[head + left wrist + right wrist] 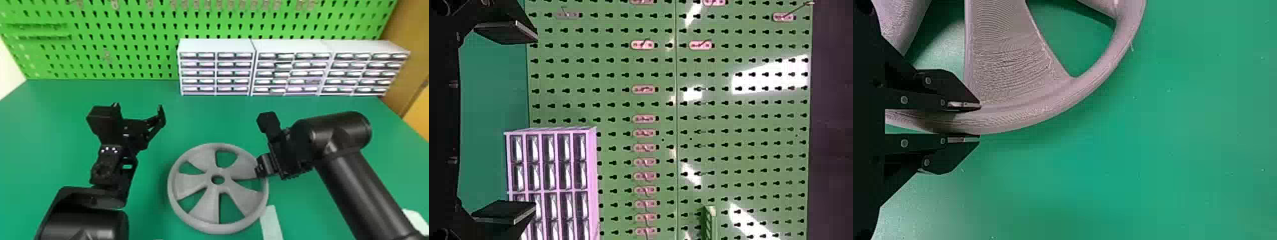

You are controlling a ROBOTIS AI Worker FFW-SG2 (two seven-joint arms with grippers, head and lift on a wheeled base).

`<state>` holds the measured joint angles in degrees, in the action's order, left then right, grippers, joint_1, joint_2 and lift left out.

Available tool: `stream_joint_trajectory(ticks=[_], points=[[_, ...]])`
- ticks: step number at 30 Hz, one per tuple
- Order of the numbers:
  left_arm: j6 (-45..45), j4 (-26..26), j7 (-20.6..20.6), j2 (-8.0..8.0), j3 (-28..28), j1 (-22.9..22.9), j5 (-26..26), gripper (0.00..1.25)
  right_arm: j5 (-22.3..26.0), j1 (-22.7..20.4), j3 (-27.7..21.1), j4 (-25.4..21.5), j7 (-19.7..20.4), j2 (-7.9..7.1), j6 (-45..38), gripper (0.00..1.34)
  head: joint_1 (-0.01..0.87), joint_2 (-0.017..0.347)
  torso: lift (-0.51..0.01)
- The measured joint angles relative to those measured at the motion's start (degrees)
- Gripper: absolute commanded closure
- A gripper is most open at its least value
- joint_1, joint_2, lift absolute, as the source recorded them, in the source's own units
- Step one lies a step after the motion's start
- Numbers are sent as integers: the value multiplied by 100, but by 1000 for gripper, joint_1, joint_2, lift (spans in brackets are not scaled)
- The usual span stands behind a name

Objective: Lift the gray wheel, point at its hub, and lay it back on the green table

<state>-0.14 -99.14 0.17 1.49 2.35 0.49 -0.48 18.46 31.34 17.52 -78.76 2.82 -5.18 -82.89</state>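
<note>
The gray wheel (204,209) is face up over the green table (150,207), its hub (218,179) uncovered. At the wheel's right side, my right gripper (263,170) is shut on the rim. The right wrist view has the rim of the wheel (1053,102) between the two fingers of my right gripper (970,121). To the left of the wheel and farther back, my left gripper (140,111) stands open with nothing between its fingers. In the left wrist view, the fingers of my left gripper (511,122) are wide apart, facing the pegboard.
White drawer cabinets (215,68) line the back of the table at center and right, before a green pegboard (127,41). A pale strip (271,223) lies beside the wheel's lower right edge. Another white object (416,220) is at the right edge.
</note>
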Motion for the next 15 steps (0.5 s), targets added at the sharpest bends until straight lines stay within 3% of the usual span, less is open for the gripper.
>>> stream_joint_trajectory(ticks=[15], points=[[0,0,0,1,-21,13,-5,107,53,-74,-321,-895,-1,7,3,1177,692,48,-93]])
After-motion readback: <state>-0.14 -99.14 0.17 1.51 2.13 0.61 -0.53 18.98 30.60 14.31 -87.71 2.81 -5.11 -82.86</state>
